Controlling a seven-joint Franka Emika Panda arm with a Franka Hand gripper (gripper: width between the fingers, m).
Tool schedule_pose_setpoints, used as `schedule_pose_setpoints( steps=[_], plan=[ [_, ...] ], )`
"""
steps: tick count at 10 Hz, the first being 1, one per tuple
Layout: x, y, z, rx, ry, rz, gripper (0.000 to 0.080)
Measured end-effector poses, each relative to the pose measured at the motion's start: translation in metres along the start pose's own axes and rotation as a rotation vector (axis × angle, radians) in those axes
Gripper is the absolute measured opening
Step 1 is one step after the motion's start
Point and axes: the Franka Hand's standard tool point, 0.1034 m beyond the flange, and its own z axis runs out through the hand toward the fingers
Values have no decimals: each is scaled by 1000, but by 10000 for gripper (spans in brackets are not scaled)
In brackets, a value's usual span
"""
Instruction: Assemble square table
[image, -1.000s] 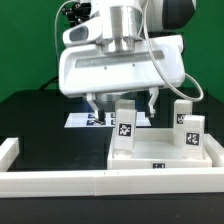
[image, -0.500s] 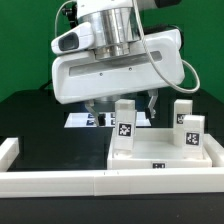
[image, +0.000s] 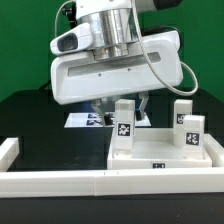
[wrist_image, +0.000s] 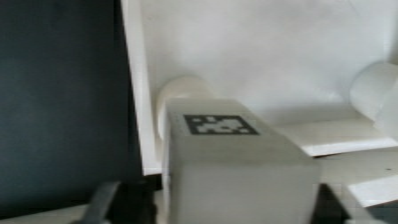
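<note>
Item: gripper (image: 122, 104), frame centre; you see fingers astride a post (wrist_image: 228, 160), contact unclear, so grip cannot be told. Slab (image: 165, 152), lower right, carries three upright posts, likely seated as legs.

One large white square slab (image: 165, 152) is seen on the black bench (image: 40, 115). Three white posts with black-and-white tags are counted standing on it in the exterior view: one at the front (image: 123, 127) and two side by side toward the exterior view's right, one (image: 192, 131) just ahead of the other (image: 182, 111). A fourth post cannot be made out. One marker board (image: 88, 120) is seen lying behind the slab. One long white rail (image: 60, 181) is counted along the near edge. One robot arm with one claw (image: 118, 106) is present. In the wrist view, one tagged post (wrist_image: 228, 150) is seen.
</note>
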Motion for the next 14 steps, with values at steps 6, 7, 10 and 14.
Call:
schedule_pose_setpoints(
  steps=[6,7,10,14],
  plan=[
    [0,0,0,2,0,20,290],
    [0,-1,0,7,1,96,290],
    [-1,-4,1,17,0,296,291],
    [-1,-8,2,17,-7,695,291]
  ],
)
